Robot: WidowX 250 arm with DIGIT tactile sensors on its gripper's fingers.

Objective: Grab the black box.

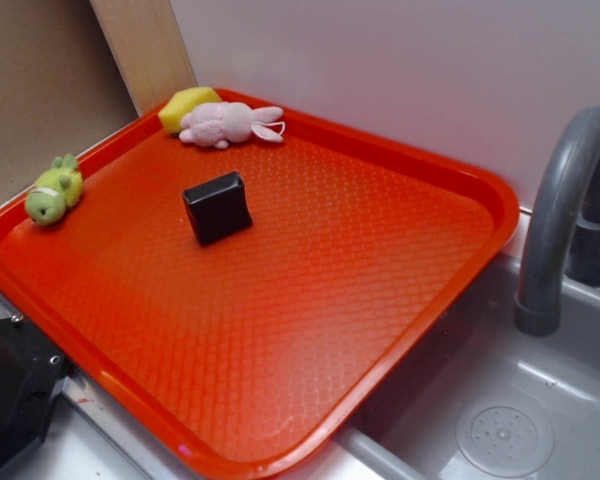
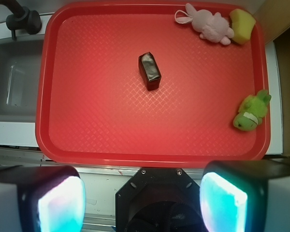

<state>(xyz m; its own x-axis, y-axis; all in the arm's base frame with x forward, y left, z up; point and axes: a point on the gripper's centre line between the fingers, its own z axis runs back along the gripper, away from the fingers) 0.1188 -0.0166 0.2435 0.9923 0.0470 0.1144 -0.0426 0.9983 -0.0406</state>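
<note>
The black box [image 1: 218,207] is a small glossy black block standing near the middle of the red tray [image 1: 450,300]. In the wrist view the black box [image 2: 150,71] lies in the upper middle of the tray [image 2: 53,125], far ahead of my gripper [image 2: 142,200]. The gripper is open and empty, high above the tray's near edge. Its two fingers [image 2: 53,200] show at the bottom corners with a wide gap between them. The gripper itself is not in the exterior view.
A pink plush bunny [image 1: 225,124] and a yellow sponge [image 1: 187,106] lie at the tray's far corner. A green plush toy [image 1: 52,192] sits on the left rim. A grey sink [image 1: 510,400] with faucet [image 1: 560,220] is at right. The black robot base [image 2: 159,198] lies below the gripper.
</note>
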